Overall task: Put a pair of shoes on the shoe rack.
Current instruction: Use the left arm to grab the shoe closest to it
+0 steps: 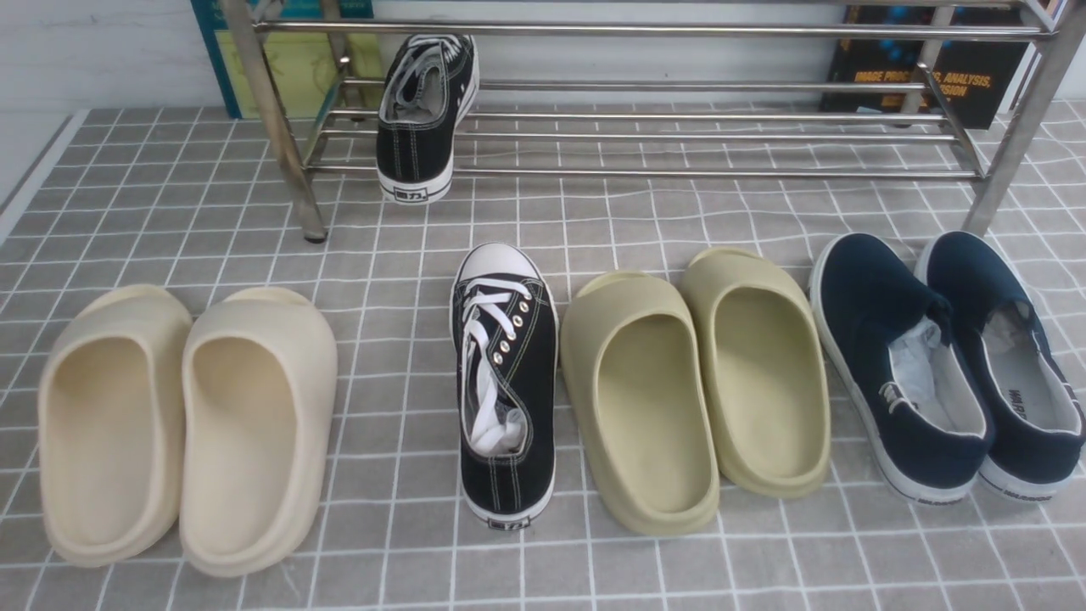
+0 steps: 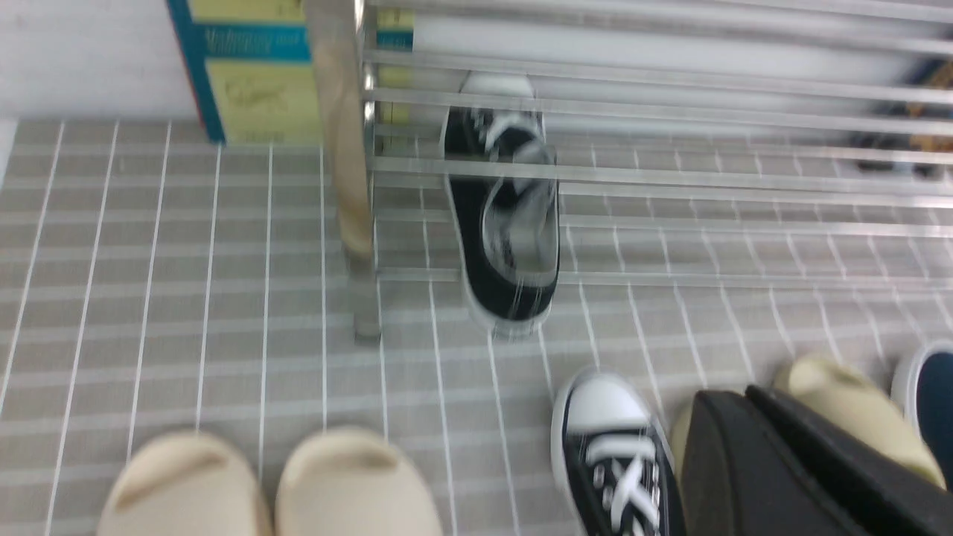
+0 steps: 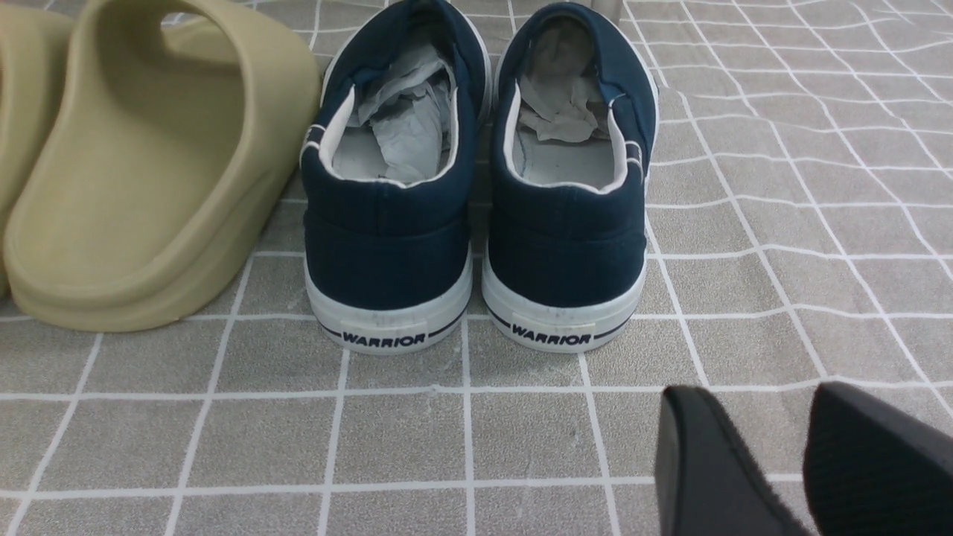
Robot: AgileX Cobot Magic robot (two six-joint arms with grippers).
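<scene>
Grid-patterned cloth (image 1: 212,212) holds one sneaker (image 1: 506,382) toe-first toward the rack (image 1: 679,174); left hand (image 2: 733,398) together, right hand (image 3: 752,406) apart.

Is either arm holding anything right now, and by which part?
Nothing is held. The left gripper has its jaws together, empty; the right gripper has them apart, with only cloth between.

Right gripper (image 3: 752,406): black fingers (image 3: 700,461) stand apart, nothing held, only grey checked cloth (image 3: 447,447) showing between them.

Ahead of the jaws, clear of the tips: first navy shoe (image 3: 566,223), heel towards the jaws. Second navy shoe (image 3: 387,223) is just beside it, further off to the side. Both heel strips read WARRIOR, and both are stuffed with crumpled paper (image 3: 409,112).

Further out on that side: olive slipper (image 3: 149,186), close against the second navy shoe, open end towards the jaws.
</scene>
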